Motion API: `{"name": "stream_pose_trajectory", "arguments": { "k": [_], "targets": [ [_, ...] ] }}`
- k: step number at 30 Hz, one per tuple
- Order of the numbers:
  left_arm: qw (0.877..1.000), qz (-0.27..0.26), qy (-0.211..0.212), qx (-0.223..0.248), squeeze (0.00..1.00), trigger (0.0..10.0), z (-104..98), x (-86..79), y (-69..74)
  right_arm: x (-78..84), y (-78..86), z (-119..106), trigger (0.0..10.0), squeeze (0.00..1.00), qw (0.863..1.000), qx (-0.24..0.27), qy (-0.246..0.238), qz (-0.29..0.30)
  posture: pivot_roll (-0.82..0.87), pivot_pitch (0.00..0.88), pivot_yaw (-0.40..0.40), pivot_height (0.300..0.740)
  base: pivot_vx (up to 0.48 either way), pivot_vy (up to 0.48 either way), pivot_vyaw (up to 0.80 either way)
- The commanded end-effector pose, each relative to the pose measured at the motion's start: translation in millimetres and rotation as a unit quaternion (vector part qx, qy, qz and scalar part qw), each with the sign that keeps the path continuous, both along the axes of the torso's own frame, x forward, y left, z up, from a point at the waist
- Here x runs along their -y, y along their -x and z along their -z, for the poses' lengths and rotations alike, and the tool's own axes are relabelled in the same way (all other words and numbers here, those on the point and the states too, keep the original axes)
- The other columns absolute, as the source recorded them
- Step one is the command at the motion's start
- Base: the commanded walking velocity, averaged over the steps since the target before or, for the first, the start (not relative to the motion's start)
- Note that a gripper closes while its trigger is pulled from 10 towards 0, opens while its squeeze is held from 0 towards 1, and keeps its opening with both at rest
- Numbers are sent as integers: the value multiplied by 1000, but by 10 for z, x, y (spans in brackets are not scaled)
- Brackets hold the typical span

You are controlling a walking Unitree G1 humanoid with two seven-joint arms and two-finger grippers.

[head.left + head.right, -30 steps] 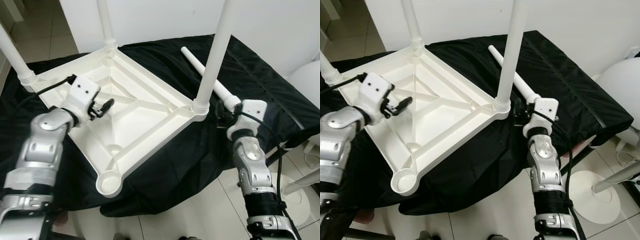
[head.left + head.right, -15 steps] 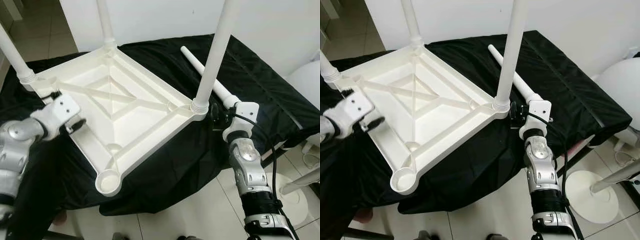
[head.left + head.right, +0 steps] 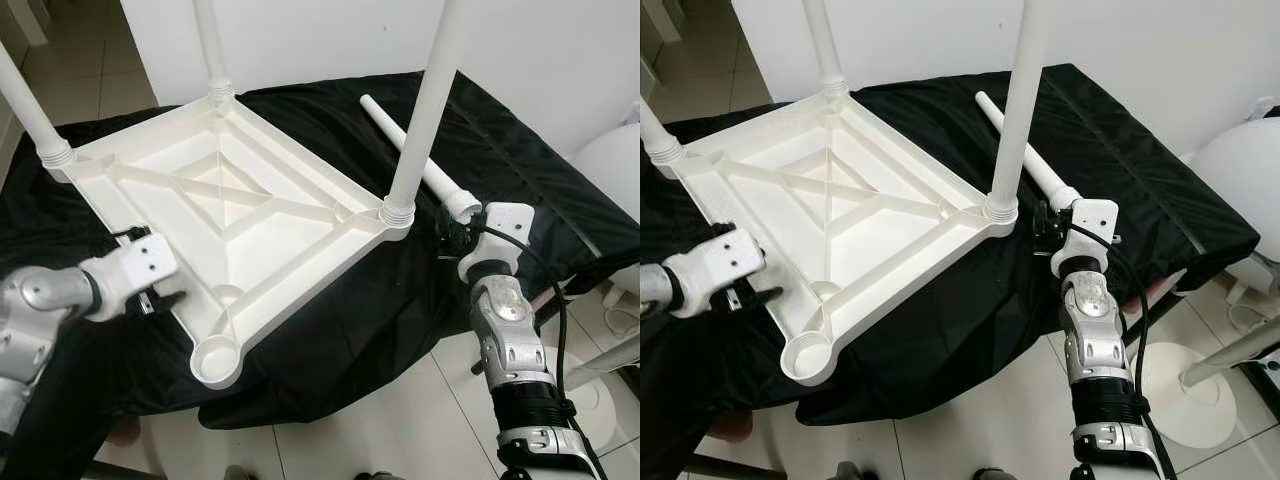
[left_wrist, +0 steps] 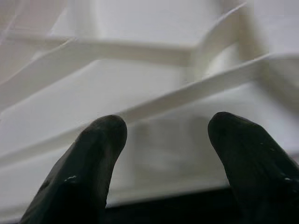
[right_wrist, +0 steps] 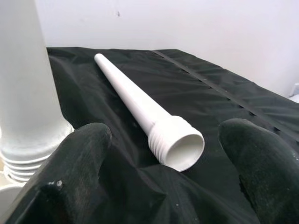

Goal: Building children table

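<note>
White tabletop point(image 3: 230, 215) lies upside down on the black cloth point(image 3: 520, 160), three legs point(image 3: 425, 110) screwed in and pointing straight up. Fourth corner socket point(image 3: 215, 362), nearest the robot, is empty. Loose leg point(image 3: 415, 155) lies flat on the cloth, long axis running away from the robot, threaded end toward the right gripper point(image 5: 173, 154). Right gripper: fingers wide apart, holding nothing, just short of that threaded end. Left gripper point(image 4: 163, 154): fingers spread, holding nothing, at the tabletop's near-left rim.
</note>
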State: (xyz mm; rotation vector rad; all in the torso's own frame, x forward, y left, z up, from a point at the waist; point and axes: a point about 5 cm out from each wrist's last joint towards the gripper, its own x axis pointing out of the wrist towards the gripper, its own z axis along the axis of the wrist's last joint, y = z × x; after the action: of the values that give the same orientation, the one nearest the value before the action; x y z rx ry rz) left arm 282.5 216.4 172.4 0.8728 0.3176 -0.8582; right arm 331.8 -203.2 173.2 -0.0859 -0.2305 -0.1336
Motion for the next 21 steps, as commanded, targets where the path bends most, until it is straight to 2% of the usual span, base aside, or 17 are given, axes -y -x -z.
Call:
{"name": "stream_pose_trajectory", "arguments": {
  "k": [1,5,8,12,13,16,18,21],
  "targets": [
    [996,49,22,-64,0,10000,116,168,129,17,-14,-19,10000,0,1000,5,-4,1,-27,106,33,740,0,0,0],
    [994,69,47,-75,0,10000,126,293,187,28,-14,-19,10000,0,1000,6,-4,2,-27,106,33,740,0,0,0],
    [990,93,68,-85,0,10000,136,476,249,35,-12,-14,10000,0,1000,5,-4,1,-28,101,32,740,0,0,0],
    [989,96,70,-86,0,10000,140,498,258,35,-13,-14,10000,0,1000,5,-4,1,-28,101,32,740,0,0,0],
    [988,107,74,-82,0,10000,132,595,270,41,-13,-18,10000,0,1000,6,-3,1,-35,90,44,740,0,0,0],
    [987,112,76,-81,0,10000,126,631,279,43,-13,-18,10000,0,1000,7,-3,1,-35,90,44,740,0,0,0],
    [986,119,87,-78,0,10000,97,738,285,43,-8,-11,10000,0,1000,8,-4,2,-36,82,53,740,0,0,0],
    [986,118,90,-76,0,10000,89,770,277,42,-5,-6,10000,0,1000,8,-4,2,-36,82,53,740,0,0,0]
  ]
}}
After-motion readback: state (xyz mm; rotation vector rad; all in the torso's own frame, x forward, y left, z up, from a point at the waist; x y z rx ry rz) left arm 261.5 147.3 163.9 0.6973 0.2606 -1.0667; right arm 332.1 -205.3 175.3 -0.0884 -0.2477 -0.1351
